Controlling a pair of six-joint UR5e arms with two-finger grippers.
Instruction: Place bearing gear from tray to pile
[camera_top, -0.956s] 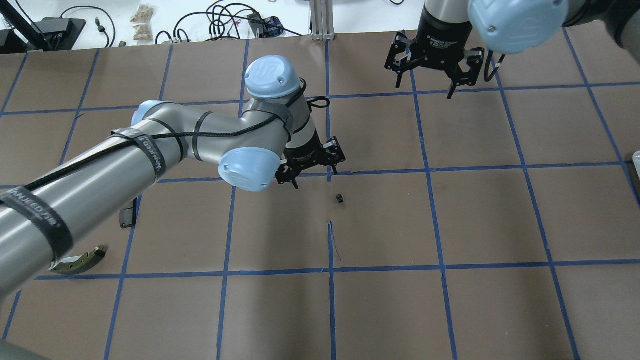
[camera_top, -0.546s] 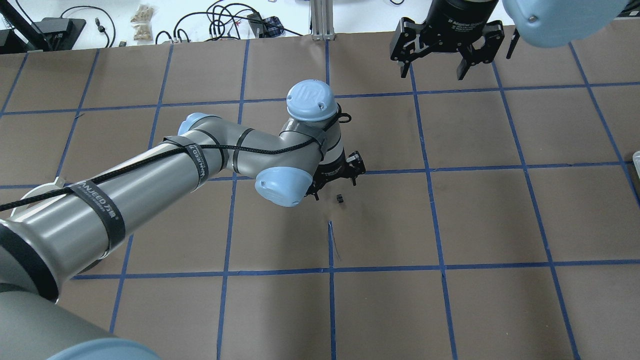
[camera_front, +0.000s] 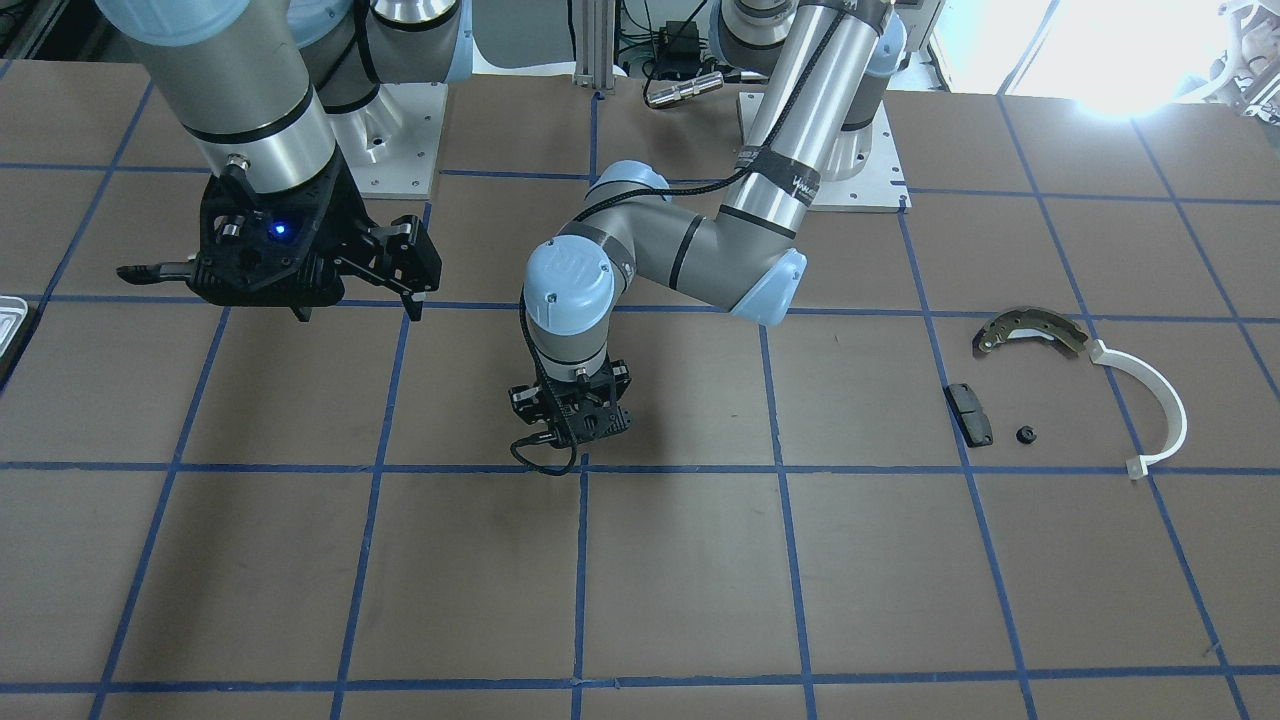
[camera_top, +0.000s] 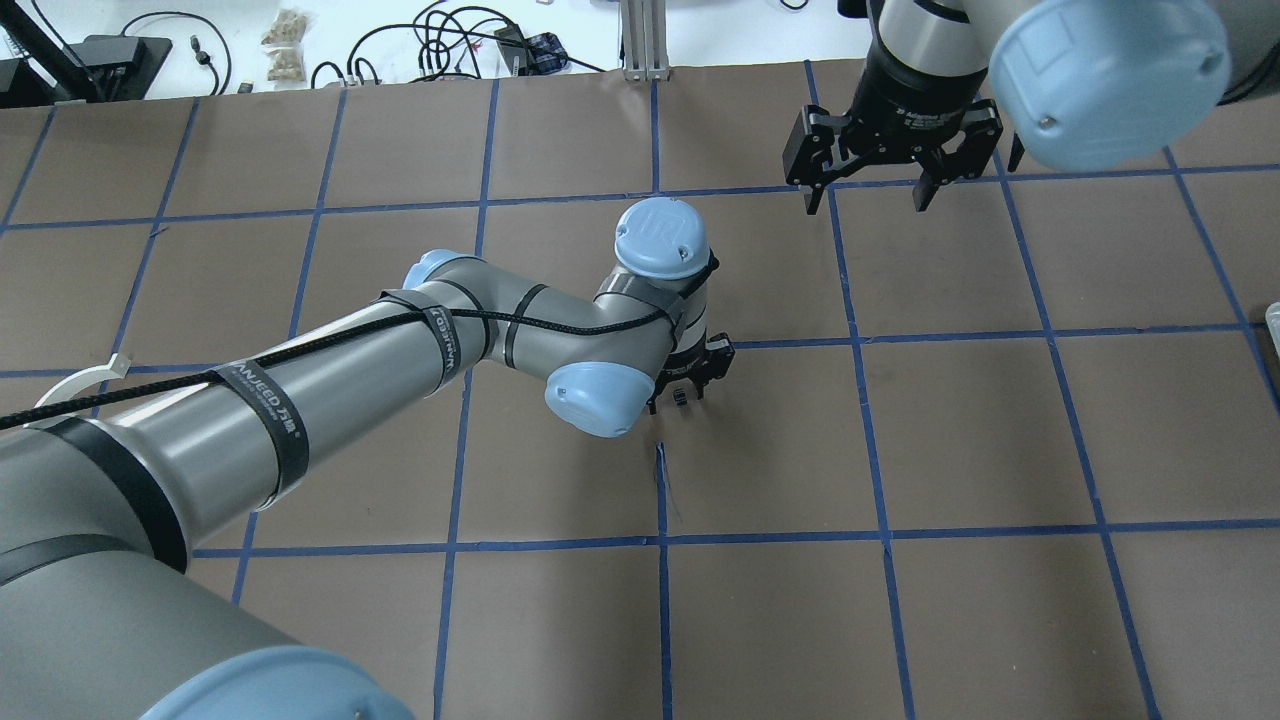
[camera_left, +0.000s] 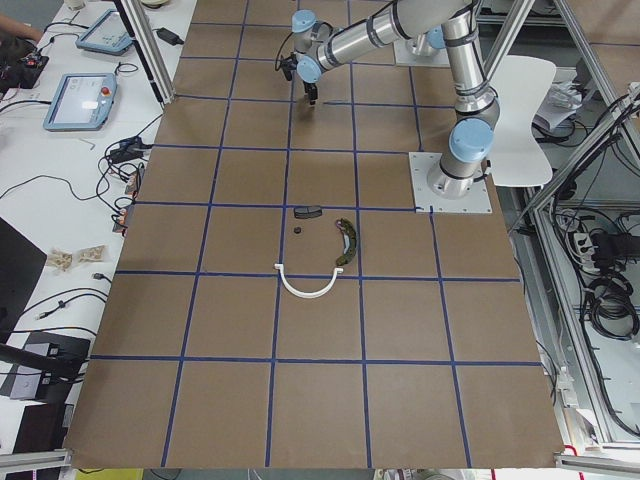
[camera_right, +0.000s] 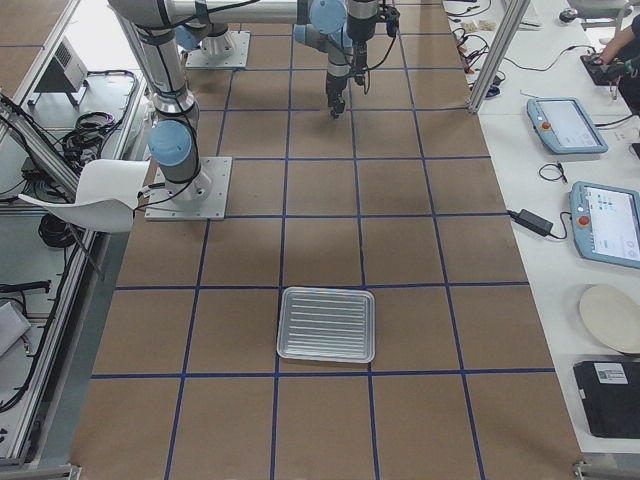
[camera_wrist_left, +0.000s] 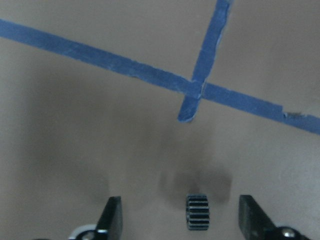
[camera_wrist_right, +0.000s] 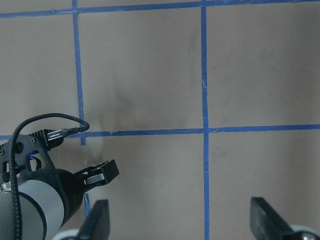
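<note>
The bearing gear (camera_wrist_left: 197, 211), a small black toothed wheel, lies on the brown table between my left gripper's open fingers (camera_wrist_left: 112, 218); it also shows in the overhead view (camera_top: 681, 393). My left gripper (camera_top: 683, 392) is low over it and is not closed on it. In the front view the left gripper (camera_front: 571, 420) hides the gear. My right gripper (camera_top: 868, 195) is open and empty, raised at the far right. The tray (camera_right: 326, 324) is empty. The pile holds a brake shoe (camera_front: 1030, 332), a white arc (camera_front: 1160, 400), a black pad (camera_front: 970, 413) and a small round piece (camera_front: 1025, 434).
The table is brown with a blue tape grid. The tray's edge shows at the overhead view's right side (camera_top: 1272, 320). Cables and small items lie on the white bench beyond the table's far edge (camera_top: 450, 40).
My left arm has swung right and down, and its fingers now straddle the gear. My right gripper has shifted slightly and stays open.
</note>
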